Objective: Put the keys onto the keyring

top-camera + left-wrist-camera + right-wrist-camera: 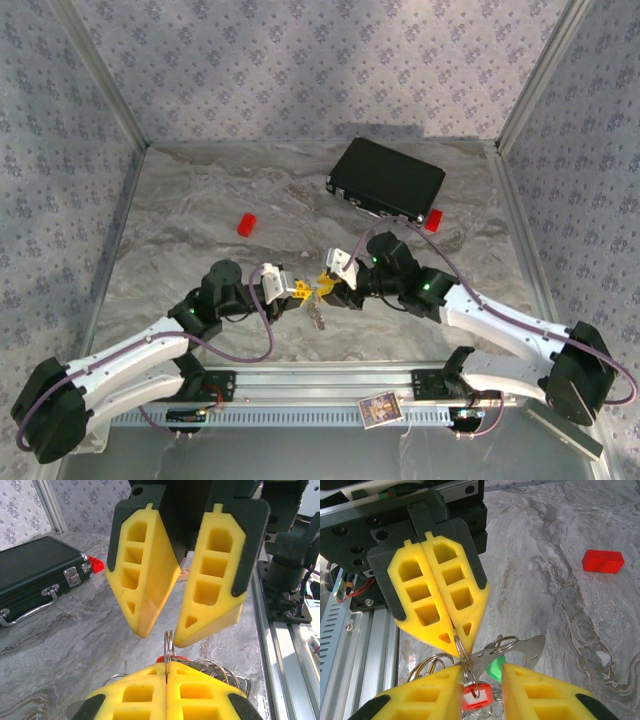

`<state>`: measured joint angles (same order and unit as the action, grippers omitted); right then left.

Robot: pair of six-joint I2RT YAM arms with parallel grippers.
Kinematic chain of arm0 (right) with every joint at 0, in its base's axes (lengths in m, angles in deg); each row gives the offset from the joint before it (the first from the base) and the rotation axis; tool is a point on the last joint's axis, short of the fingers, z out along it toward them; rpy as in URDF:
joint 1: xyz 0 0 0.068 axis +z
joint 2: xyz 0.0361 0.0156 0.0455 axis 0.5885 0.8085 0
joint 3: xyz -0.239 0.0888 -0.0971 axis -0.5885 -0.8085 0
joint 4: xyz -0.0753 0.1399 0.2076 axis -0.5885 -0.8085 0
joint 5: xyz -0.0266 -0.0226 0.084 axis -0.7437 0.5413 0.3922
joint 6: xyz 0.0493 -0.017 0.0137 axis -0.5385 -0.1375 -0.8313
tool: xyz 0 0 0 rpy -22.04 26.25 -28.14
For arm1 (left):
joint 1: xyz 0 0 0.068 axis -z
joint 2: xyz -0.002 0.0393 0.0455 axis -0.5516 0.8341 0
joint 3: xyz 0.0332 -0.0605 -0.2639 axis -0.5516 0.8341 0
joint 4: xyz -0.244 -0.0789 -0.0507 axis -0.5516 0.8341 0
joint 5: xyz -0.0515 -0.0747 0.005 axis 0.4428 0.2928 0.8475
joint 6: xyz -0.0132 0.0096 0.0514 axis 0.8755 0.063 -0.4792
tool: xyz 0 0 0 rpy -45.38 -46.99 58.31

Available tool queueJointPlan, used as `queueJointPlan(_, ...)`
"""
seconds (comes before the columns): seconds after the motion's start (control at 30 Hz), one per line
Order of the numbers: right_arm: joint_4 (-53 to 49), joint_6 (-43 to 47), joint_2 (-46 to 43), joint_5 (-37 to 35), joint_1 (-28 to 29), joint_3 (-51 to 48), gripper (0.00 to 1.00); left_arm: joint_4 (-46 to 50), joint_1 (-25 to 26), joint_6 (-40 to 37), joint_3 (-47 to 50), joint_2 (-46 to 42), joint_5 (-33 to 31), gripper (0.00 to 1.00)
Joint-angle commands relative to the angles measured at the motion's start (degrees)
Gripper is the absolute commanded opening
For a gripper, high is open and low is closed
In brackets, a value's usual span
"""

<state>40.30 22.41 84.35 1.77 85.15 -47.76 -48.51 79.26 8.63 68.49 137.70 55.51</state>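
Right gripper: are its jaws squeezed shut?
No, the right gripper has its yellow jaws standing apart, with a clear gap between them.

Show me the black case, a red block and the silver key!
Black rectangular case (388,178): top external view, middle of its lid.
Small red plastic block (603,561): right wrist view, its top face.
Flat silver metal key (525,646): right wrist view, its wide end.

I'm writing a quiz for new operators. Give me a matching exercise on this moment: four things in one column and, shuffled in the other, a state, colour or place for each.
1 left end effector
2 right end effector
3 black case
4 block left of the case

A red
B fingers apart
C shut on the keyring
D far side of the table

Pairs: 1-C, 2-B, 3-D, 4-A
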Motion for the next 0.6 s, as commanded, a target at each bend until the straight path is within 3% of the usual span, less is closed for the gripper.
queueJointPlan(0.0, 1.61, -1.22, 0.85, 1.84, 0.03, -0.12, 0.24, -4.33, 0.22, 0.96, 0.16, 0.10, 1.95, 0.00)
queueJointPlan(0.27, 1.38, -1.21, 1.71, 2.59, 0.16, 0.66, 0.08, -4.09, 0.15, 0.84, -0.33, 0.11, 1.96, 0.00)
queueJointPlan(0.4, -0.90, -0.15, 1.82, 2.77, 0.28, 1.91, 0.00, -3.03, 0.20, 0.69, -0.58, -0.26, 0.64, 0.16)
queueJointPlan(0.57, -8.41, 4.28, 2.73, -0.50, 0.95, 5.28, 0.00, 2.96, 0.18, -1.82, -2.64, -1.20, -0.44, 0.21)
